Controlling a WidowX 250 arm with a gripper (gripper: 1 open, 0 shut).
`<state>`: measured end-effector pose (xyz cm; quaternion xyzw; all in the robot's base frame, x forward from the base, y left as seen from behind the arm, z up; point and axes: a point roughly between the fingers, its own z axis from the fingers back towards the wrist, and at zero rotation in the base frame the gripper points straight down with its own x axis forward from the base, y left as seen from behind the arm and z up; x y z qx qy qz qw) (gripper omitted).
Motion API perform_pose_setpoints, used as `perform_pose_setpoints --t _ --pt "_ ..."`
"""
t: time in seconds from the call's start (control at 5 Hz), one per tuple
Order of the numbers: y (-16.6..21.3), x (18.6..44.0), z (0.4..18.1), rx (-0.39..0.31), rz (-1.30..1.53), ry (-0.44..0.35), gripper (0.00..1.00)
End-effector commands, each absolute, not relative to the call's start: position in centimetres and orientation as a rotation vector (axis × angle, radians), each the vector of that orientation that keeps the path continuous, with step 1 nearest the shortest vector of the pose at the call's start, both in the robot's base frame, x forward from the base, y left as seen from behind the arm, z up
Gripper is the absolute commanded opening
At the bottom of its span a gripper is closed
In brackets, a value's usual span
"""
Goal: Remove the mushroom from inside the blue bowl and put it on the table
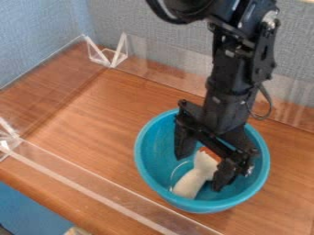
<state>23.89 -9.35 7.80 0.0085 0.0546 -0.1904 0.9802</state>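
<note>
Pincer Wide Over Bowled Mushroom

Pincer fingers stood spread wide, reaching into the blue bowl around the mushroom; whether they touched it could not be told, and no grip showed. The step in hand looked like lining up the grasp. Next, it likely needed to settle, close on the mushroom and lift clear of the rim. The thick cream stem slanted toward the near side, its orange-brown cap partly hidden behind the fingers.

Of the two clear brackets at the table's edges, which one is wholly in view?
The far bracket, at the table's back left; the nearer one is cut off by the picture's left edge.
</note>
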Motion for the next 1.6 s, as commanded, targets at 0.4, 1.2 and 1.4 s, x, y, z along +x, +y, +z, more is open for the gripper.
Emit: perform_pose_setpoints --t 0.4,1.2,1.4 --pt "-11.3 24.9 7.7 0.009 -0.378 0.045 1.0" --pt "-11.3 24.8 4.5 0.012 -0.43 0.027 1.0" --pt "-10.5 25.2 3.0 0.018 -0.366 0.031 0.0"
